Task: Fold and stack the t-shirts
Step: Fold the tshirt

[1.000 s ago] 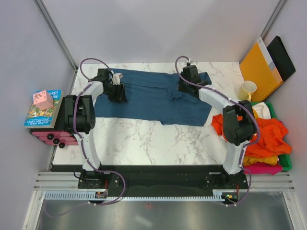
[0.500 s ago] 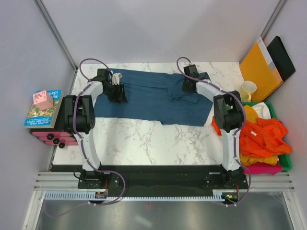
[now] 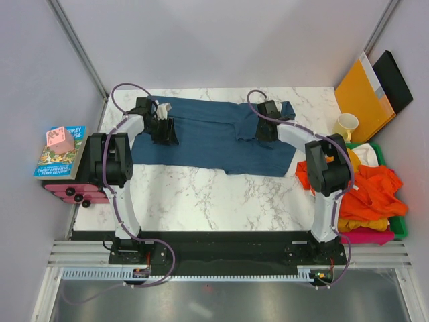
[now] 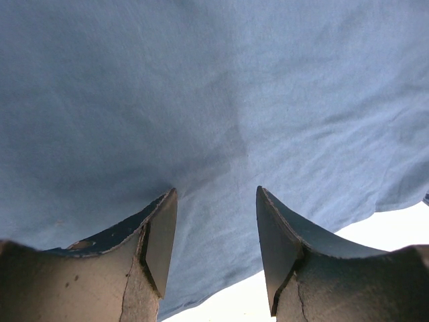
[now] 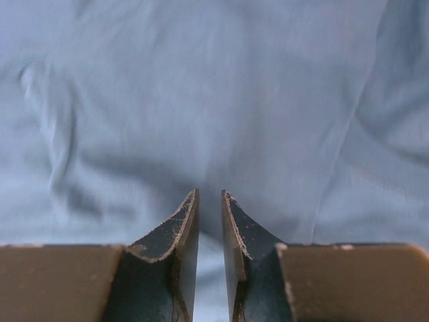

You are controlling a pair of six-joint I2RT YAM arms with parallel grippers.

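Teal-blue t-shirt flat under both grippers

- You have the shirt spread across the far half of the marble table, both arms reaching out onto it.
- Left gripper: down on the shirt's left part. Jaws stand well apart. Cloth lies smooth between the tips and beyond them, with nothing pinched. A strip of bare table shows back toward the wrist.
- Right gripper: down on the shirt's right part, where the cloth is creased. Jaws are drawn in to a narrow slit with the tips at the cloth. You cannot tell whether a fold is caught between them.
- Heap of t-shirts, orange with yellow and pink showing: in the green tray, well to the right of the right gripper and back toward the arm bases.
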